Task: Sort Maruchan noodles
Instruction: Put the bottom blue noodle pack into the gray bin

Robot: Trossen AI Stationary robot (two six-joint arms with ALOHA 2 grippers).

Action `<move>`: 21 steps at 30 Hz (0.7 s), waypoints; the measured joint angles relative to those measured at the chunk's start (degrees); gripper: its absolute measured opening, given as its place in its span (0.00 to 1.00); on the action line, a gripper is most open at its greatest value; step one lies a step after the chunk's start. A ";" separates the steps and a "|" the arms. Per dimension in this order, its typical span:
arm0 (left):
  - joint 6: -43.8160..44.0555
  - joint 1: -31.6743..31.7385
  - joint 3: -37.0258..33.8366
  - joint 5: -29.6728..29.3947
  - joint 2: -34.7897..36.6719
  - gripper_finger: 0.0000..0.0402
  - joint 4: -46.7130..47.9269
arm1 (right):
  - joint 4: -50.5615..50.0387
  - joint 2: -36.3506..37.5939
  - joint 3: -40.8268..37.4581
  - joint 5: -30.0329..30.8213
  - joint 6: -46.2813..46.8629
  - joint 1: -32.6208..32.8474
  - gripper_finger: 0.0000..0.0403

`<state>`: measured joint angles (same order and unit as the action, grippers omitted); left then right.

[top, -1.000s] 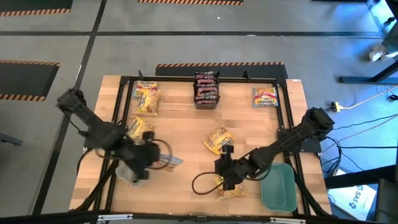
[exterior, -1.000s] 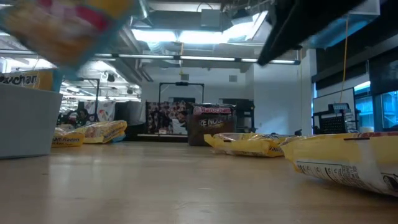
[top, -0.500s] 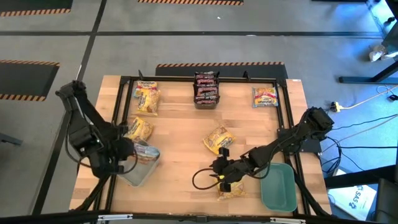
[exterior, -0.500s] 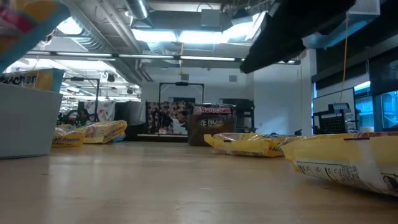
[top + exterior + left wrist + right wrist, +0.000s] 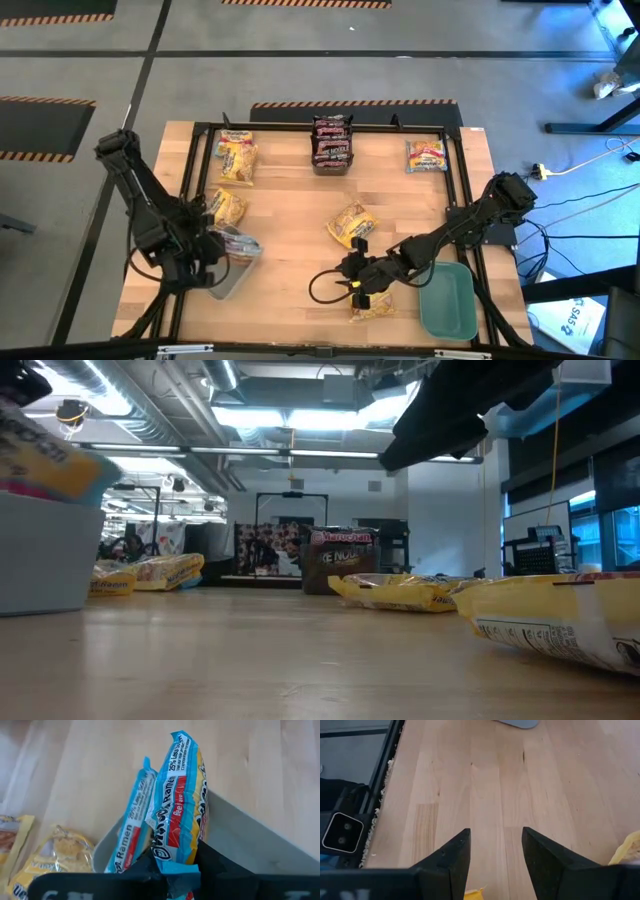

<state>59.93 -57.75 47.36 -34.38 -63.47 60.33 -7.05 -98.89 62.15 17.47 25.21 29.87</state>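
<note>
With most crinkly packets unsorted, left gripper [image 5: 175, 872] fingers clamp a blue-edged ramen packet [image 5: 177, 805] over the pale grey tray [image 5: 226, 280] at eight o'clock; right gripper [image 5: 492, 855] gapes.

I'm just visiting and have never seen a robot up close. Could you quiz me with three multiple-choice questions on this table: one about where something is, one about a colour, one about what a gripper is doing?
1. Where does the teal tray sit?
A. by the right arm
B. by the left arm
C. at the table's middle

2. What colour is the packet stack at the far edge's middle?
A. yellow
B. dark brown-maroon
C. teal

3. How is the left gripper?
A. open, empty
B. out of view
C. shut on a blue-edged ramen packet

Answers: 1 A, the high view shows it beside that arm; 2 B, the wrappers are dark; 3 C, the left wrist view shows the packet pinched over the grey tray.
</note>
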 joint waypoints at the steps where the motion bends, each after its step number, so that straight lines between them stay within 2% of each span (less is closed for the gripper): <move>1: 0.49 0.17 -0.35 -1.08 0.01 0.12 -0.56 | 0.00 0.00 0.00 0.00 -0.03 0.01 0.40; 5: 1.02 0.61 -2.67 -4.44 0.01 0.12 -3.83 | -0.02 0.00 0.00 -0.02 -0.09 0.04 0.40; 11: -0.38 1.99 -8.28 -6.53 0.01 0.12 -8.88 | -0.02 0.00 0.00 -0.07 -0.13 0.04 0.40; 17: -0.49 3.31 -11.00 -9.65 0.01 0.15 -9.04 | 0.00 0.00 0.00 -0.09 -0.13 0.06 0.40; 21: -0.54 4.27 -12.55 -9.57 0.01 0.20 -8.78 | 0.07 -0.03 0.00 -0.11 -0.15 0.11 0.40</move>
<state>59.40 -53.48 34.81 -43.95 -63.46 51.55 -6.98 -98.92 62.15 17.37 25.06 29.98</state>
